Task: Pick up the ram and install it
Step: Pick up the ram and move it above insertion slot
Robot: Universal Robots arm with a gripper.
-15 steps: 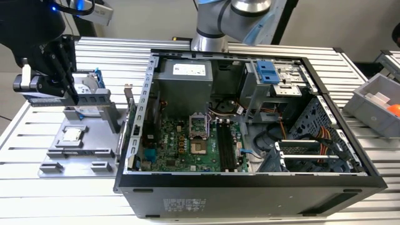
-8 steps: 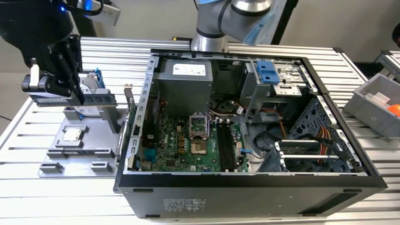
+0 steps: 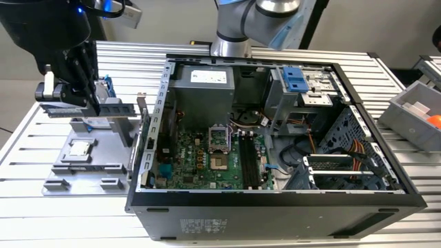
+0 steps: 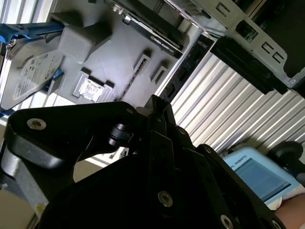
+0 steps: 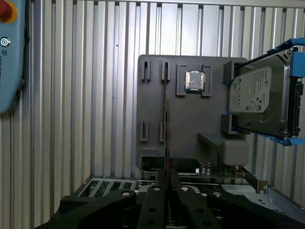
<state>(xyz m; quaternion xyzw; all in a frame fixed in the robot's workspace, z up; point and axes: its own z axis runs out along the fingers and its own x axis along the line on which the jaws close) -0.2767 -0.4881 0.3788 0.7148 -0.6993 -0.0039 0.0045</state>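
One ram (image 3: 119, 109) clamped edge-on in closed gripper (image 5: 167, 191), above gray tray (image 5: 152, 109). Risk: thin pinch lets stick tilt, clipping case wall (image 3: 158, 103) or missing slot (image 3: 249, 157).

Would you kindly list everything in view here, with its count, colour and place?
ram: one, dark green, held above the tray.
tray: one, grey, on the table, at the exterior view's left of the case.
processor: one, silver, in a tray pocket.
hard drive: one, silver in a blue frame, on the tray.
case: one, black, open, mid table.
bin: one, grey, at the exterior view's right, something orange inside.
pendant: one, pale blue, held up at the table's edge.
table: one, silver slats.
arm: one, grey and blue, behind the case.
gripper: one, black, shut on the ram.
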